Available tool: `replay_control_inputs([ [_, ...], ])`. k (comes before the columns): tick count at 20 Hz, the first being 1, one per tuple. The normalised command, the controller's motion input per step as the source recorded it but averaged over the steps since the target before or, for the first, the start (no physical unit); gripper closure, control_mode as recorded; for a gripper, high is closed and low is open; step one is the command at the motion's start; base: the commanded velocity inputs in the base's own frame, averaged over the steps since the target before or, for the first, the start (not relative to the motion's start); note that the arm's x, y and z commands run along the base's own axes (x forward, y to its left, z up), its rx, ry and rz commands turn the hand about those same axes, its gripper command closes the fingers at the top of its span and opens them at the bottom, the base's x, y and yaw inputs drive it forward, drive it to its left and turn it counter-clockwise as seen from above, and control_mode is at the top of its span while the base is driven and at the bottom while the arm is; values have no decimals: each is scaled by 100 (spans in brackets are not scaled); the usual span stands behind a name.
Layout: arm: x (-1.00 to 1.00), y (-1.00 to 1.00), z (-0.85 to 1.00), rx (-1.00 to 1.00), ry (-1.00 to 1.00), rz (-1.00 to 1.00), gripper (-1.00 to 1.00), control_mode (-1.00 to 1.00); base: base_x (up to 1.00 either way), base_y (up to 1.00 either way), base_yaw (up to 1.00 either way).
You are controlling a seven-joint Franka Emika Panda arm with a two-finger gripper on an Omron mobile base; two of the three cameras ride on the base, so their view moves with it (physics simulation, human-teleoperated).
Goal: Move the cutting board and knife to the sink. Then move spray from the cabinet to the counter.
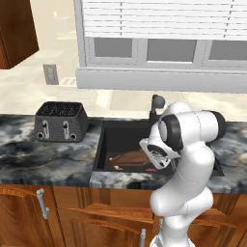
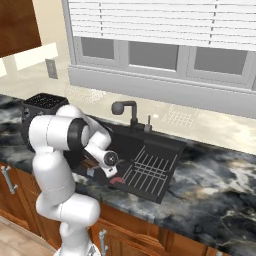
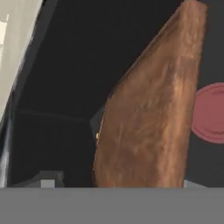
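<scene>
Apparently the brown wooden cutting board [image 3: 148, 113] lies in the dark recessed sink [image 1: 108, 140], mid-frame; the gripper [image 3: 116, 186] above looks released. Next: fetching the spray.

Cutting board [image 3: 148, 113] matt grained wood; sink [image 1: 120, 137] matt black.
</scene>
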Motion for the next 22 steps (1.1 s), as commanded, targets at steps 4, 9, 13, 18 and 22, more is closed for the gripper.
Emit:
replay_control_inputs([
  [4,-5,0,65,-4,12,-10,-100,-100,0,0,0],
  [9,0,0,58,-3,10,-11,-100,-100,0,0,0],
  [13,-10,-1,59,0,13,-14,-100,-100,0,0,0],
  [18,-12,-1,46,0,7,-15,-100,-100,0,0,0],
  [22,-39,-14,40,0,0,-13,-100,-100,0,0,0],
])
